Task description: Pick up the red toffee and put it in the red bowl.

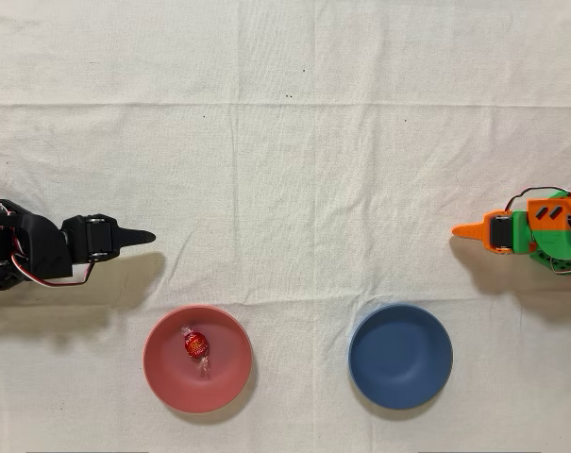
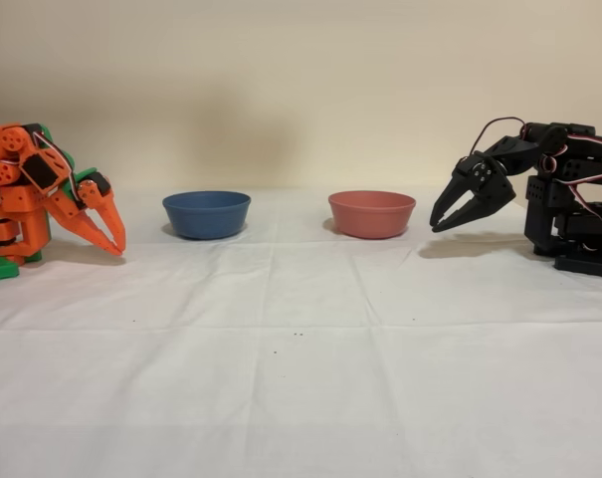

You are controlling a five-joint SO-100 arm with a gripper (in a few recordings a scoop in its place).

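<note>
The white cloth [image 1: 294, 170] carries two shallow bowls side by side, and the red bowl [image 1: 197, 359] sits nearest me, so a short reach is all the job asks, while the blue bowl [image 1: 400, 356] lies by the idle orange arm [image 1: 535, 231]. The red toffee [image 1: 194, 345] lies inside the red bowl, so I judge the task done. My gripper [image 2: 448, 217] hangs tucked back beside the red bowl, tips down and shut, holding nothing.

Looks like a hobby robotics bench to us: we see a creased white cloth [image 2: 301, 378] over the table, a bare beige wall [image 2: 281, 90] at 12 o'clock.
</note>
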